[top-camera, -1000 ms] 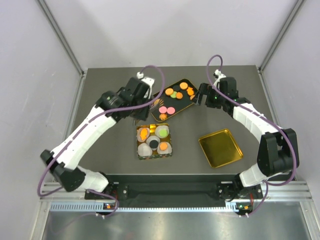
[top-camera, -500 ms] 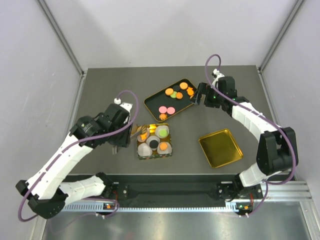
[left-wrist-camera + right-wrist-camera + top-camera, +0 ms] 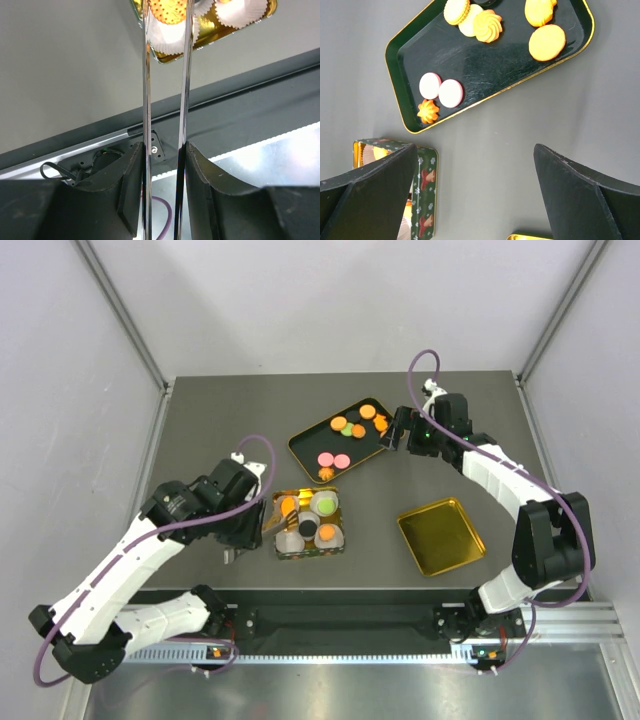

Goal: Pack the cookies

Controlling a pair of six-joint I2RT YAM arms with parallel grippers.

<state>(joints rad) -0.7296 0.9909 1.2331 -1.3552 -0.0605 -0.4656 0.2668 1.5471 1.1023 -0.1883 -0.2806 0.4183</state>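
**A:** Where are we with the tongs?

**B:** Our left gripper is clamped around the two long blades of the tongs. The tips are drawn in on an orange cookie, pinching it by its edges. It sits right at a white paper cup in a corner of the tin. We cannot tell whether it touches the paper yet.

**A:** And the other cookies?

**B:** Most of the cookies lie on the dark tray just beyond the tin, and a few sit in the tin's cups. Our right gripper hovers beside that tray, its fingers spread wide with nothing between them.

**A:** What could spoil this for us?

**B:** We have smooth metal on a crumbly rim. If we squeeze harder, the cookie may crack. If we let go too high, it may land on edge or tip the light cup. The cup is also close to the tin's wall, so a cookie dropped off-centre could catch the rim and slide onto the table. And if the blades open while against the pleats, we may drag the cup or knock its neighbour.
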